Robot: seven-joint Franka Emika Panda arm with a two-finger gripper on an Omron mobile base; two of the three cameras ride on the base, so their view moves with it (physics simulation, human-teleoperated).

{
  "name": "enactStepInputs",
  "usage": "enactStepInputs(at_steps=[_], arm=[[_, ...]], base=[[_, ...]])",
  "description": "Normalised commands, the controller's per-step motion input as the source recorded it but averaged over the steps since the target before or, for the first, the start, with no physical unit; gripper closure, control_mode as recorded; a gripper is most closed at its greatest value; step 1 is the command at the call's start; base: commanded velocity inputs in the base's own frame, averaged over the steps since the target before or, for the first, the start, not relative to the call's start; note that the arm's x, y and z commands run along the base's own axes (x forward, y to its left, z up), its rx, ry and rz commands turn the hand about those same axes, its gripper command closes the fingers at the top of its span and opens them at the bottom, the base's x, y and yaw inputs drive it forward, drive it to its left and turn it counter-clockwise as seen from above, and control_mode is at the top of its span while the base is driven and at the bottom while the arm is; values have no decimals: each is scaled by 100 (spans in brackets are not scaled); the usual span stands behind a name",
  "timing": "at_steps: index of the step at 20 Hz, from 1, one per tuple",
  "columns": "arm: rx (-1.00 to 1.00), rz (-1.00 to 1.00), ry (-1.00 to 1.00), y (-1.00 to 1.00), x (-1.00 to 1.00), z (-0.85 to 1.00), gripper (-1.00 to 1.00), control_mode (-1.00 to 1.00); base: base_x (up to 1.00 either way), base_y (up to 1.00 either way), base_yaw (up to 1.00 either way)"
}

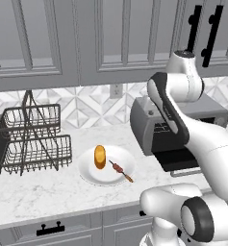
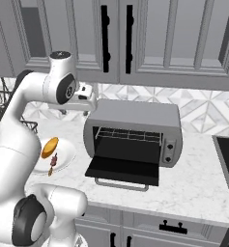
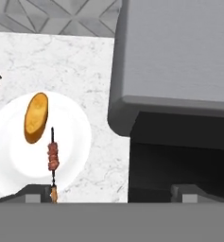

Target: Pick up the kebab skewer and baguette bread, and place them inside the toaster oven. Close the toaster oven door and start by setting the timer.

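Gripper, jaws wide and apparently empty, hangs high between white round plate holding thin brown-chunk kebab skewer beside golden stubby baguette bread and open grey toaster oven; should descend centred across skewer.

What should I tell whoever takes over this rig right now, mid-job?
Gripper: open, empty, poised above the counter between the plate and the toaster oven.
Kebab skewer and baguette bread: both lie on the white plate, side by side, not touching.
Toaster oven: on the counter to the plate's right, its door folded down flat, rack bare.
Done: door is open, nothing else.
Left: pick up the skewer and the baguette, put both in the oven, shut the door, set the timer on the control strip at the oven's right.
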Motion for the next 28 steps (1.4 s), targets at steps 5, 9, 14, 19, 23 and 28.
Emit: enactStepInputs(at_steps=[5, 9, 14, 19, 23, 28], arm=[[13, 7, -22, -100, -46, -14, -100, -100], [12, 6, -24, -100, -11, -49, -100, -100], [5, 8, -32, -100, 2, -74, -100, -100], [0, 10, -43, -63, 28, -84, -100, -100], [0, 1, -29, -27, 40, -49, -100, -100], [4, -1, -6, -11, 59, -17, -100, -100]], base=[[0, 0, 0], [0, 0, 0], [0, 0, 0], [0, 0, 0], [0, 0, 0], [0, 0, 0]])
